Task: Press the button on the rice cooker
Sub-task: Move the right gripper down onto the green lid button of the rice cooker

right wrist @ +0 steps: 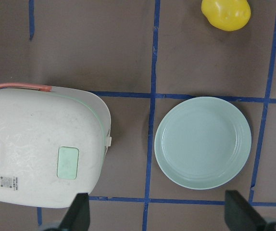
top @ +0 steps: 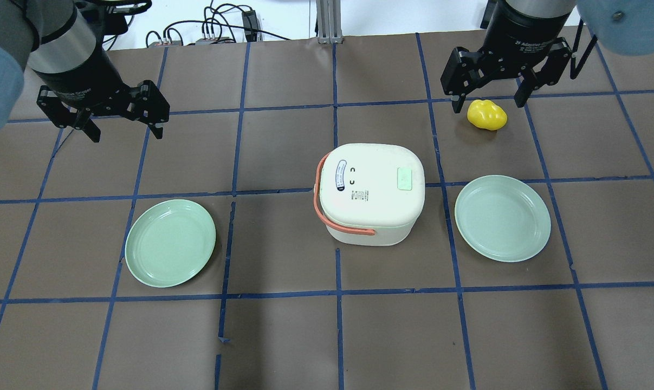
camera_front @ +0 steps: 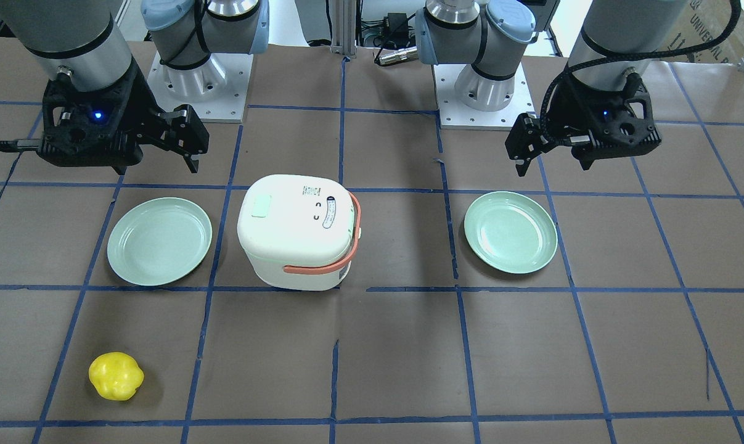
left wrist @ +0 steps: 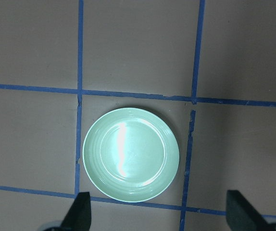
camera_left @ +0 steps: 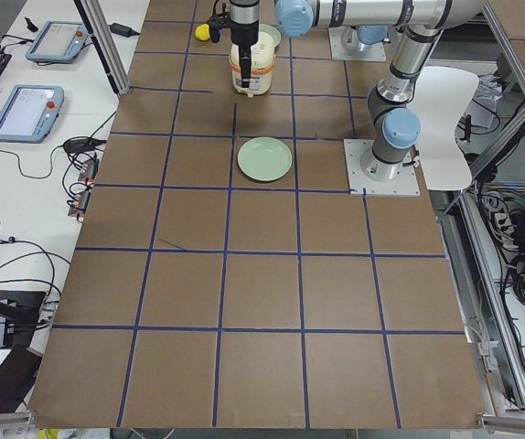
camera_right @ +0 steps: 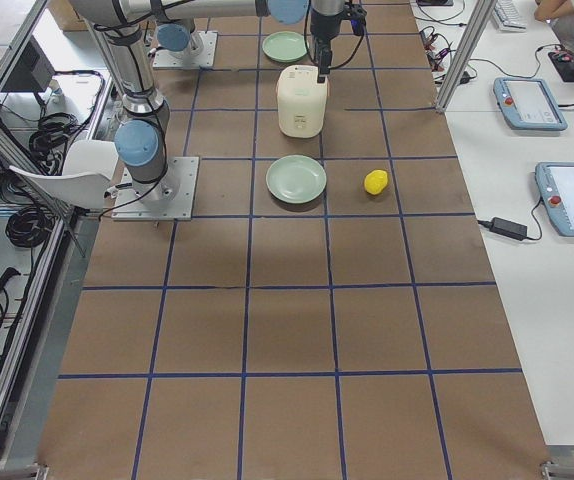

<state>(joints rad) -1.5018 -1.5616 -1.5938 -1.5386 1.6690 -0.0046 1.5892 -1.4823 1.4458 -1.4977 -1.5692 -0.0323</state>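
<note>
A white rice cooker [top: 373, 200] with an orange handle stands mid-table. A pale green button [top: 405, 178] sits on its lid, on the side toward my right arm. The cooker also shows in the front view [camera_front: 298, 246] and in the right wrist view [right wrist: 32, 144], with the button [right wrist: 67, 162] at lower left there. My right gripper [top: 489, 100] is open and empty, held high over the table, beyond and to the right of the cooker. My left gripper [top: 126, 129] is open and empty, high over the table's left part, far from the cooker.
A green plate [top: 169, 242] lies left of the cooker, under my left wrist camera [left wrist: 131, 154]. A second green plate [top: 503, 218] lies right of the cooker. A yellow toy pepper [top: 486, 115] lies beyond that plate. Blue tape lines cross the brown table.
</note>
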